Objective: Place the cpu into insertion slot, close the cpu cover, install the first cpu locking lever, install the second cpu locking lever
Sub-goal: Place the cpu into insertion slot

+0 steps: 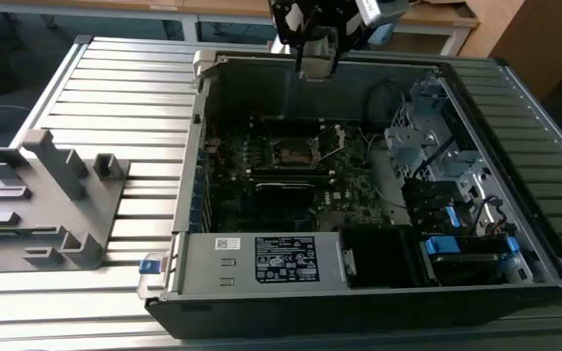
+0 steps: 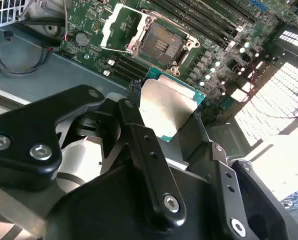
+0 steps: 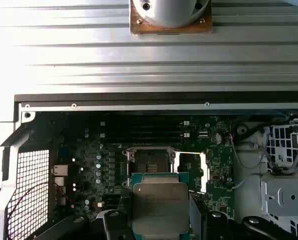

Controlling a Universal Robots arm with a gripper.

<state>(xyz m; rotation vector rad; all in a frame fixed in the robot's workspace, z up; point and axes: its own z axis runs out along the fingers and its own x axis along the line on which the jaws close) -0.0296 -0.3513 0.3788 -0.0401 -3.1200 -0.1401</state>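
I am holding the cpu over the open computer case, gripper clamped on its edges.

In the exterior view the gripper (image 1: 317, 67) is hanging over the rim of the computer case (image 1: 188, 183), well apart from the cpu socket (image 1: 293, 151) on the motherboard (image 1: 261, 197). In both wrist views I am seeing the cpu (image 2: 161, 100) (image 3: 159, 205) pinched between the black fingers (image 2: 139, 135), its dull silvery top facing the cameras and its green edge showing. The socket (image 3: 149, 161) is lying bare, with nothing seated in it. The cpu cover (image 3: 204, 170) is standing swung open just beside the socket, its frame catching the light.
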